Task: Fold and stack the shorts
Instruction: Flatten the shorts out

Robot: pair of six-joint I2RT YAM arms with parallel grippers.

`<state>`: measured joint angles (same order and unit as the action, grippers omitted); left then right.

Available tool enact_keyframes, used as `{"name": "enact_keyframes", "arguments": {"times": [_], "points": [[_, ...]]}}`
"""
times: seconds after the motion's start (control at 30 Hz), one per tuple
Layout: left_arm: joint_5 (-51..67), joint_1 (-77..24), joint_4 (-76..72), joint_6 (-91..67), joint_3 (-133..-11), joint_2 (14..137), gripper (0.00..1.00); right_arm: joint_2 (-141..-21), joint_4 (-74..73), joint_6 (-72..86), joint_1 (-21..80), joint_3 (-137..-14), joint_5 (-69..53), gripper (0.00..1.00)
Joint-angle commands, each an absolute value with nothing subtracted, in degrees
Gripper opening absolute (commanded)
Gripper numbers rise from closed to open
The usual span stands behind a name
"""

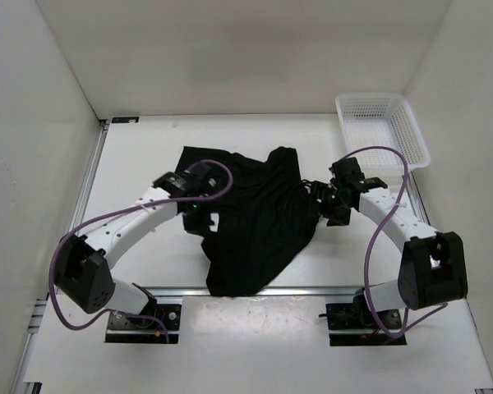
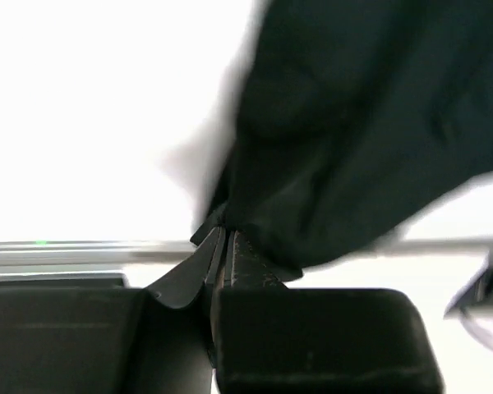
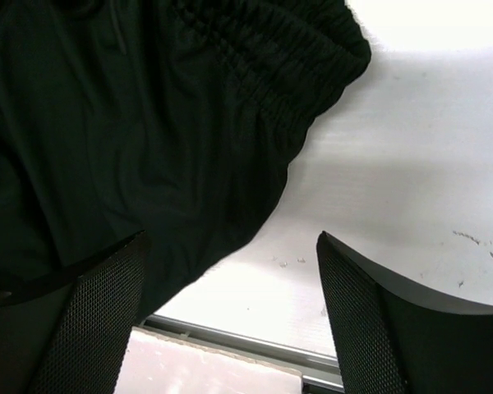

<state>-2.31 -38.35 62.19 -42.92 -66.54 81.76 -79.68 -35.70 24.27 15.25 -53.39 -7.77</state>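
Left gripper (image 2: 226,246) pinched tight on the shorts (image 1: 255,222) at an edge; right gripper (image 3: 230,246) gapes beside the waistband (image 3: 287,66), holding nothing. Thin pinch, so fabric could slip on lifting.

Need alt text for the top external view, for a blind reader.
Black shorts lie crumpled on a white table. The left gripper meets their left edge and the right gripper their right edge; a white mesh basket sits in the far-right corner.
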Motion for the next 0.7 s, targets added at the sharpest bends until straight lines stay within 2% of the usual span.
{"name": "enact_keyframes", "arguments": {"times": [0.0, 0.1, 0.2, 0.27, 0.3, 0.4, 0.43, 0.47, 0.5, 0.57, 0.6, 0.67], "points": [[-10.01, -27.63, 65.66, -39.57, -65.41, 79.63, 0.11, -81.38, -32.96, 24.87, 14.68, -52.82, -8.61, 0.87], [-9.23, -17.10, 62.24, -36.14, -64.25, 78.93, 0.11, -82.96, -31.56, 25.49, 14.07, -52.82, -9.14, 0.87], [-7.92, -10.05, 60.21, -34.81, -67.04, 83.66, 0.11, -84.98, -30.15, 26.02, 14.06, -53.35, -10.37, 0.87], [-8.43, -9.32, 58.90, -34.80, -69.25, 87.78, 0.11, -86.56, -29.53, 26.63, 14.06, -53.35, -10.89, 0.87], [-8.44, -7.92, 57.93, -34.80, -69.87, 89.02, 0.14, -87.09, -29.01, 26.63, 14.06, -53.35, -10.90, 0.87], [-6.16, -5.63, 57.92, -34.20, -72.77, 95.26, 0.35, -89.55, -27.78, 27.25, 13.45, -53.35, -10.90, 0.87], [-6.15, -5.63, 57.92, -34.19, -73.30, 95.97, 0.60, -90.08, -27.25, 27.25, 13.45, -53.35, -10.90, 0.87], [-5.54, -5.62, 57.92, -34.19, -73.82, 95.45, 0.77, -90.87, -27.25, 27.77, 12.75, -53.35, -10.90, 0.87], [-5.54, -6.41, 57.92, -34.19, -73.83, 94.67, 0.89, -90.88, -26.64, 27.77, 12.74, -53.35, -11.42, 0.87], [-4.14, -7.20, 57.92, -34.19, -73.83, 92.65, 0.97, -91.49, -25.93, 28.30, 12.13, -53.35, -11.43, 0.86], [-3.43, -7.73, 57.92, -34.71, -73.31, 90.29, 0.95, -92.19, -25.23, 28.30, 12.13, -53.35, -12.03, 0.86], [-1.77, -10.27, 57.92, -35.24, -71.03, 87.55, 0.83, -93.51, -24.70, 28.30, 12.13, -53.35, -12.56, 0.82]]}}
